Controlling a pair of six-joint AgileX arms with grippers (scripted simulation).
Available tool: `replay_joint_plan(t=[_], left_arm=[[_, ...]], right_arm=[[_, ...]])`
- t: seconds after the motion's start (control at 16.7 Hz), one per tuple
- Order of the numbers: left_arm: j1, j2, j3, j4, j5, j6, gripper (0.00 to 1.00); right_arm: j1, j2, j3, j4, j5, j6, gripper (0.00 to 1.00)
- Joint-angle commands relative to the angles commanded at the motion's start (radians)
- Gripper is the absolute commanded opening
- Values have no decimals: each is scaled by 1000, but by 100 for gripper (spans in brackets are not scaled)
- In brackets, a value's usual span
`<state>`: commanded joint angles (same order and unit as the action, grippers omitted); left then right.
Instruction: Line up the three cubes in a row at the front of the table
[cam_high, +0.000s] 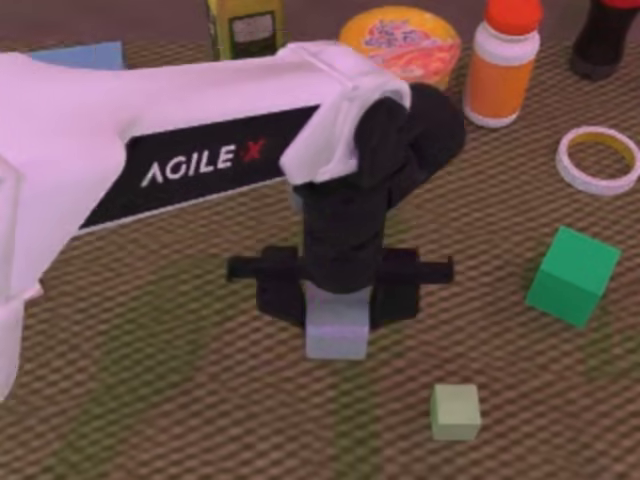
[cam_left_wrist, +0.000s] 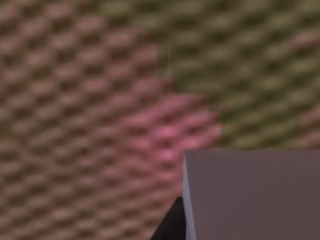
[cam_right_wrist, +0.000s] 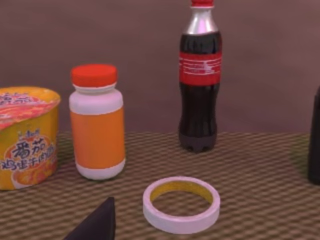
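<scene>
Three cubes noted: the pale mint cube (cam_high: 456, 411) lies nearest the front; behind it, at mid-table, the left gripper (cam_high: 338, 300) stands clenched on the lavender cube (cam_high: 337, 327); the emerald cube (cam_high: 572, 275) sits well apart, right.

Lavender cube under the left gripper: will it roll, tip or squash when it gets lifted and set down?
The lavender cube looks rigid, with flat faces and crisp edges, so it probably won't roll or squash. Its matte surface should give the left gripper decent friction. Squat proportions suggest it will sit stable on the table.
</scene>
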<state>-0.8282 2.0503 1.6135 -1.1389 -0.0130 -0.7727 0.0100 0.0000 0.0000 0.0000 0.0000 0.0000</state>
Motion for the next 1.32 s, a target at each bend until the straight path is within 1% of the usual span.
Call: replay_joint_plan(t=[0.12, 0.3, 0.66, 1.08, 1.32], left_arm=[[-64, -27, -21, 4, -3, -98, 0], [-111, -53, -40, 11, -6, -164, 0], [-108, -44, -50, 28, -6, -162, 0], [-111, 22, -200, 248, -5, -163, 0], [-112, 27, -211, 262, -5, -163, 0]], right_arm=[[0, 0, 0, 0, 0, 0, 100], [0, 0, 0, 0, 0, 0, 100], [0, 0, 0, 0, 0, 0, 100], [0, 0, 0, 0, 0, 0, 100], [0, 0, 0, 0, 0, 0, 100]])
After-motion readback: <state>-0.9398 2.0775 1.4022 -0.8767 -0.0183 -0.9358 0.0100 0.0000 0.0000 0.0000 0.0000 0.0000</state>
